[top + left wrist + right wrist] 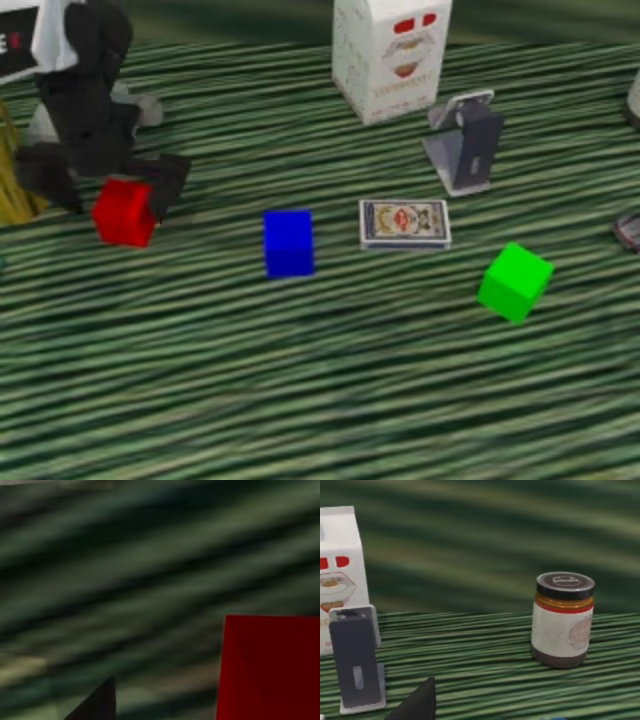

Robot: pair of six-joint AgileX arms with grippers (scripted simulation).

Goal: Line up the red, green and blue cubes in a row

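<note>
The red cube (124, 212) rests on the green striped table at the left, between the spread dark fingers of my left gripper (112, 195), nearer the right-hand finger. The left wrist view shows that red cube (270, 667) filling one side, apart from a dark fingertip (99, 704). The blue cube (288, 242) stands in the middle. Far to the right lies the green cube (515, 282), turned at an angle. My right arm is outside the top view; in its wrist view one dark fingertip (419, 702) shows, with nothing held.
A white carton (392, 55) and a grey phone stand (465, 140) stand at the back. A pack of playing cards (404, 223) lies between the blue and green cubes. A jar (562, 620) stands near the right arm. A yellow object (12, 170) sits at the left edge.
</note>
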